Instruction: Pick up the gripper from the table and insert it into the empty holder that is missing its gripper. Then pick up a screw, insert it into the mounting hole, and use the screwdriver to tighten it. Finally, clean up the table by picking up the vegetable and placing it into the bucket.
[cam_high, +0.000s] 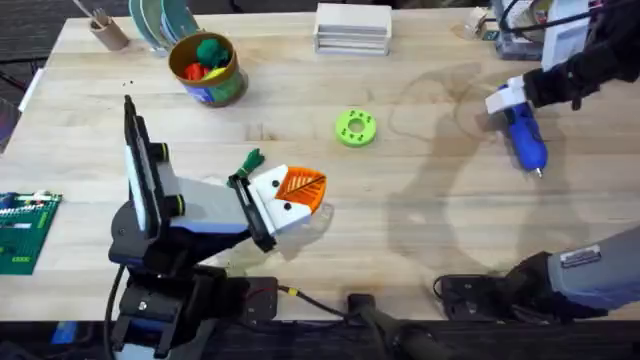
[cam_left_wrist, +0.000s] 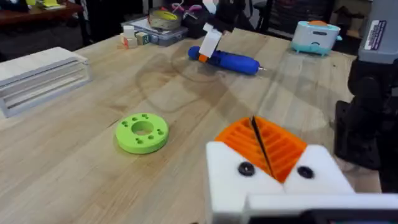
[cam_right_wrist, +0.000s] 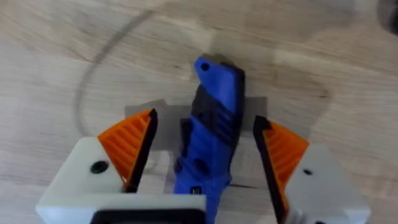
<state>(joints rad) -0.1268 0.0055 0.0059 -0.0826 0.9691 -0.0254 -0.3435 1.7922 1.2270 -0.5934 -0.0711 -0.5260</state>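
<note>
The blue screwdriver (cam_high: 525, 140) lies on the table at the right, also visible in the left wrist view (cam_left_wrist: 227, 61). My right gripper (cam_high: 508, 97) is over its back end. In the right wrist view this gripper (cam_right_wrist: 205, 134) is open, one orange pad on each side of the screwdriver (cam_right_wrist: 214, 112) with a gap on both sides. My left gripper (cam_high: 295, 195) rests near the table's middle front, its orange pads (cam_left_wrist: 277, 146) pressed together, shut on nothing I can see. The vegetable's (cam_high: 250, 160) green leafy top pokes out beside the left gripper. The bucket (cam_high: 222, 93) stands at the back left, holding red and green toys.
A green ring (cam_high: 355, 127) lies mid-table, also seen from the left wrist (cam_left_wrist: 142, 132). A white stacked box (cam_high: 352, 27) sits at the back, a brown cup (cam_high: 108, 32) at the back left, a green board (cam_high: 25, 230) at the left edge. Clutter fills the back right corner.
</note>
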